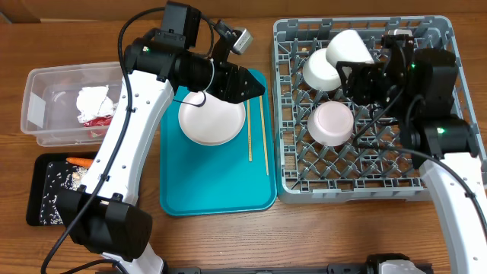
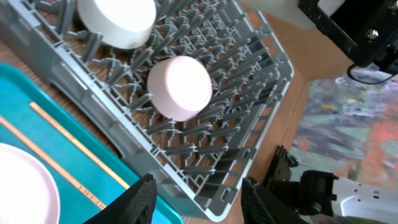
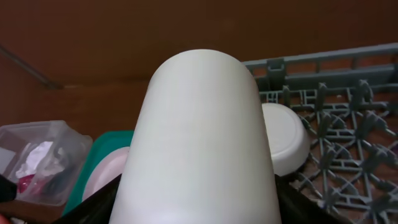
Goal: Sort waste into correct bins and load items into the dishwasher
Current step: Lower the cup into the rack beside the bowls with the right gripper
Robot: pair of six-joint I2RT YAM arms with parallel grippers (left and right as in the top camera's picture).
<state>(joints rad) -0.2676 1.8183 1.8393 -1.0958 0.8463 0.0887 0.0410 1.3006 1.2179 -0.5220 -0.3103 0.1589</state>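
Observation:
My right gripper [image 1: 351, 74] is shut on the small white cup [image 1: 350, 47] and holds it over the back of the grey dish rack [image 1: 365, 179]. The cup fills the right wrist view [image 3: 199, 124]. Two whitish bowls [image 1: 321, 70] [image 1: 331, 123] lie in the rack. They also show in the left wrist view [image 2: 115, 22] [image 2: 180, 87]. My left gripper [image 1: 251, 84] [image 2: 199, 205] is open and empty above the right rim of the pale pink plate [image 1: 211, 118]. The clear tub [image 1: 46, 84] holds the white napkin [image 1: 95, 99] and the red wrapper [image 1: 95, 120]. The black tray [image 1: 38, 205] holds the carrot [image 1: 80, 161] and rice scraps.
The plate sits on a teal tray [image 1: 221, 190] beside two wooden chopsticks [image 1: 249, 133] [image 1: 262, 125]. The teal tray lies between the tub and the rack. The rack's near wall [image 2: 186, 180] stands right beside the tray's edge.

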